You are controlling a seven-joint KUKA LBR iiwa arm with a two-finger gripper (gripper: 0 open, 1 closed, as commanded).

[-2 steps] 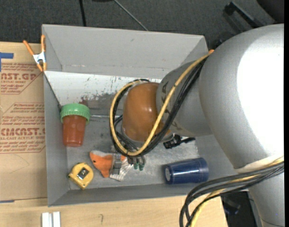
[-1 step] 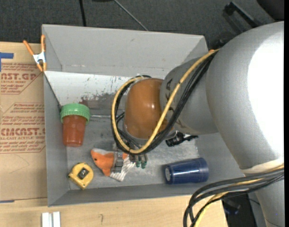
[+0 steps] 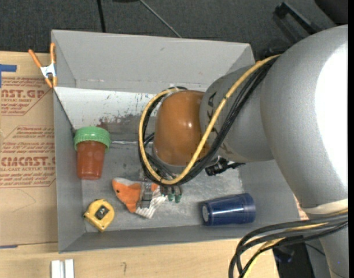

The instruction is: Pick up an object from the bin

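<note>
The arm's pincer [image 3: 158, 197] hangs low at the near middle of the grey bin [image 3: 136, 57], just beside a crumpled orange-and-white piece [image 3: 128, 193]. Whether it is open or closed cannot be told. The grasp looks unfinished; next, a square closure on that piece, then a lift.

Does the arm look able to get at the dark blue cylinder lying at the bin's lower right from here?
Probably yes. The dark blue cylinder lies alone on bare floor just beside the gripper, nothing between them. The bin's near wall close beside it may cramp the approach.
</note>
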